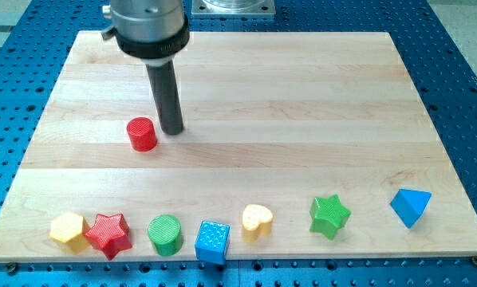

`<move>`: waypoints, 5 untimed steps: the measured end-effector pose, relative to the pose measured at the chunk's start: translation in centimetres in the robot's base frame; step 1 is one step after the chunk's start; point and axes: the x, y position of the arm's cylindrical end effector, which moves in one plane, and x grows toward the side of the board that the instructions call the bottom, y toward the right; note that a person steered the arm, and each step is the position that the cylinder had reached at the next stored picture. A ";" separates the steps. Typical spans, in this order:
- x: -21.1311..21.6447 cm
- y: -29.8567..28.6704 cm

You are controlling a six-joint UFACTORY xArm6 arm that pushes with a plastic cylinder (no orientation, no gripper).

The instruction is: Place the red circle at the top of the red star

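The red circle is a short red cylinder on the wooden board, left of centre. The red star lies near the view's bottom left edge, well below the circle and a little to its left. My tip rests on the board just to the right of the red circle, very close to it or touching its right side. The dark rod rises from the tip toward the view's top.
Along the view's bottom edge lie a yellow hexagon, a green circle, a blue cube, a yellow heart, a green star and a blue triangle. The wooden board sits on a blue perforated table.
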 end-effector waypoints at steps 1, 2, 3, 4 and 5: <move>4.5 -7.6; 8.7 -11.8; 8.4 -5.5; 8.6 -2.9; 8.6 -2.5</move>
